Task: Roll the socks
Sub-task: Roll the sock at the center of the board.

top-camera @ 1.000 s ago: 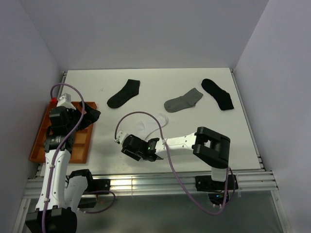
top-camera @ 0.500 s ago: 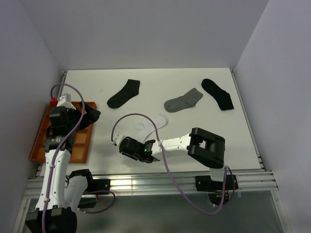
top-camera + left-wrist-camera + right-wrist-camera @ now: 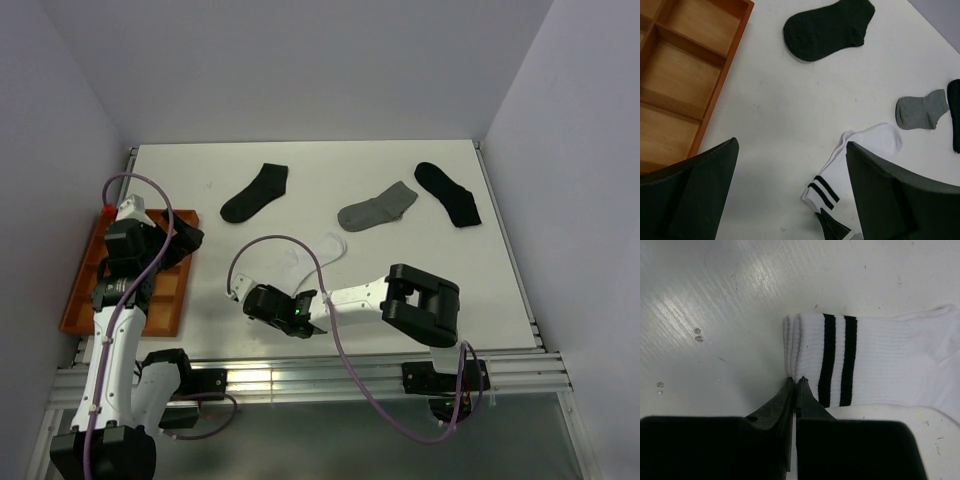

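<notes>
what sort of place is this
Likely a robot lab test cell: a white table walled in by plain panels, two arms bolted at its near edge, socks and a wooden tray laid out.

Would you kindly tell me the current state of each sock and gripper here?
striped sock: flat, unrolled.
grey sock: flat, unrolled.
left black sock: flat, unrolled.
right black sock: flat, unrolled.
left gripper: open, empty.
right gripper: shut, tips at the striped sock's cuff corner.

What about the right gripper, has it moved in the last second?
Yes. In the top view the right gripper has slid left, closer to the orange tray.
</notes>
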Robot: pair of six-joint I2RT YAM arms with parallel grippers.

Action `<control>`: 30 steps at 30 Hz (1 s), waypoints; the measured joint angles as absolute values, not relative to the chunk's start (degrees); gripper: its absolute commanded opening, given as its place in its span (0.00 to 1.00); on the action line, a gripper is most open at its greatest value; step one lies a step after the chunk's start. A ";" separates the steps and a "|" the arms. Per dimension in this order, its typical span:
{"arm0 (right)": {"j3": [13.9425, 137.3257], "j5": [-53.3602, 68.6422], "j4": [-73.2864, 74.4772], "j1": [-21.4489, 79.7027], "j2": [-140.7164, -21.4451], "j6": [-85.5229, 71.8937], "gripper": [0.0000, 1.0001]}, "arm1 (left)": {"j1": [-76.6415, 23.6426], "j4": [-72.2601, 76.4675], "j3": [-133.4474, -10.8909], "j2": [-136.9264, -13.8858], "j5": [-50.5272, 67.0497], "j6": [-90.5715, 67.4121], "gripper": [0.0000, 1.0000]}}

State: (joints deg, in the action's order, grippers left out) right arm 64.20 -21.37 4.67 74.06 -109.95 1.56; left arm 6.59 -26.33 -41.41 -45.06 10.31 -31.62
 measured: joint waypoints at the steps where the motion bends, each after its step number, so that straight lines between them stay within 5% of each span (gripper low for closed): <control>1: 64.20 -21.15 4.64 73.95 -109.86 1.52 0.00 | 6.04 -26.65 -41.43 -45.30 9.74 -32.27 0.94; 30: 55.53 30.50 -10.81 49.67 -106.19 -23.29 0.00 | -27.22 -8.14 -22.41 -60.53 3.53 -62.65 0.77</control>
